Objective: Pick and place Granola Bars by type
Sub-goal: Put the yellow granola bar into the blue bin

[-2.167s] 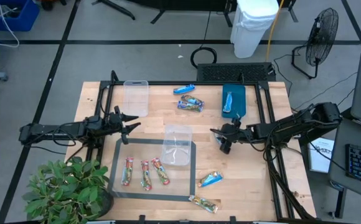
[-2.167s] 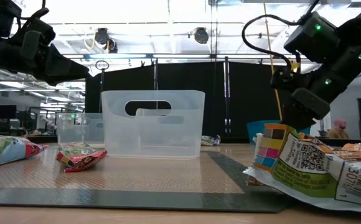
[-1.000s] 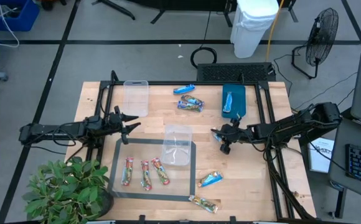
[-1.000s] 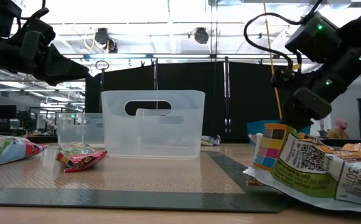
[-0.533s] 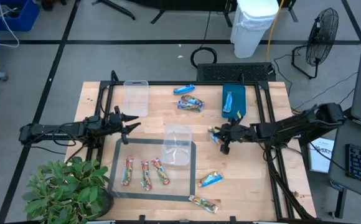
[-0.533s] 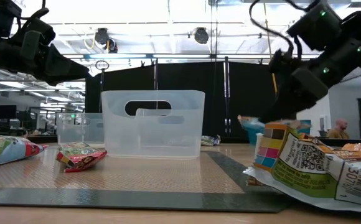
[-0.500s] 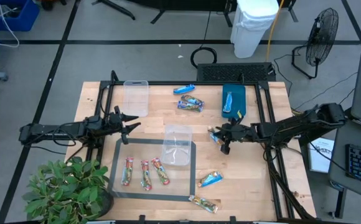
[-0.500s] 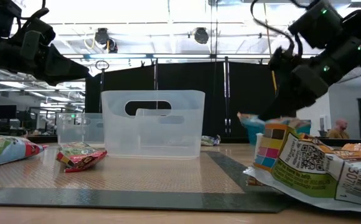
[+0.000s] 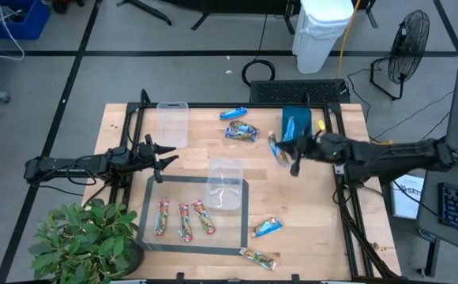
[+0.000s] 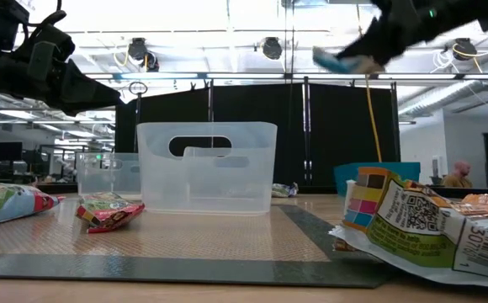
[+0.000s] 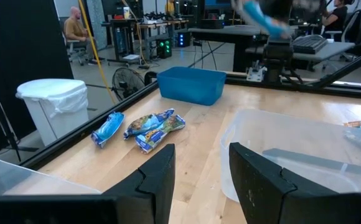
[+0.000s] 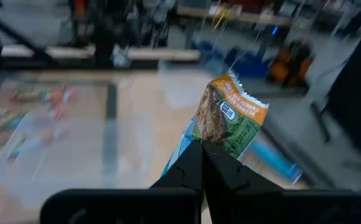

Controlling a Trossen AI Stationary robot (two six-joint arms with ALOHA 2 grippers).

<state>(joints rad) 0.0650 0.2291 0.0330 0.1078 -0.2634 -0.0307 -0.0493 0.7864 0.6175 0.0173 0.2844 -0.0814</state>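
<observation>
Right tool (image 9: 280,152) is clamped around the middle of a tan-and-teal granola bar (image 12: 229,118), high above the table (image 9: 347,229) near the blue tray (image 9: 296,118). Pinch looks secure. Left tool (image 9: 159,158) hangs half-apart, empty.

The wooden table (image 9: 189,158) carries a grey mat (image 9: 152,213), 2 clear tubs (image 9: 173,124), scattered bars (image 9: 266,228).
</observation>
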